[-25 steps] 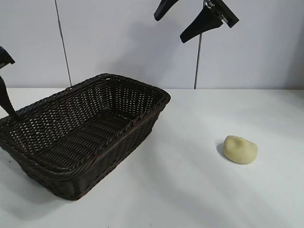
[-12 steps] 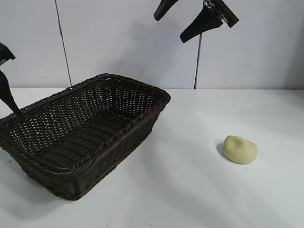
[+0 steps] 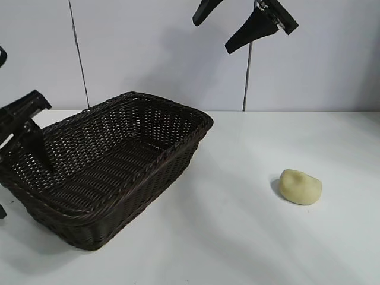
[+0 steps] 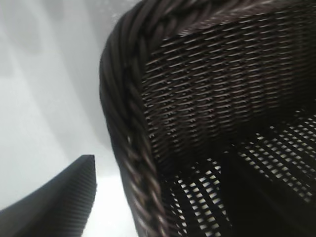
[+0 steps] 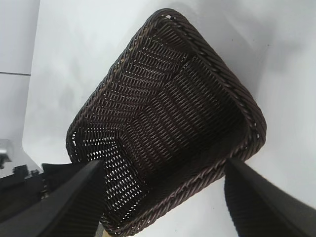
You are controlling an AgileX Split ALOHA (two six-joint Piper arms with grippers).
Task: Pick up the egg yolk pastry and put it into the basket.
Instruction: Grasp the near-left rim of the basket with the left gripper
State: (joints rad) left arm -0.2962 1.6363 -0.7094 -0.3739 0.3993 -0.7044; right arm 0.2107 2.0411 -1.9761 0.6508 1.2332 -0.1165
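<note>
One basket [image 3: 113, 172] holds nothing; egg yolk pastry [image 3: 300, 187] lies well apart.

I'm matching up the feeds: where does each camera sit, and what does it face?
Exterior: level, facing both arms; shows basket, pastry, left gripper at the basket's end, right gripper high.
Left wrist: close on the basket rim; two fingers show.
Right wrist: high, looking down into the basket; two fingers.
All share the basket.
</note>
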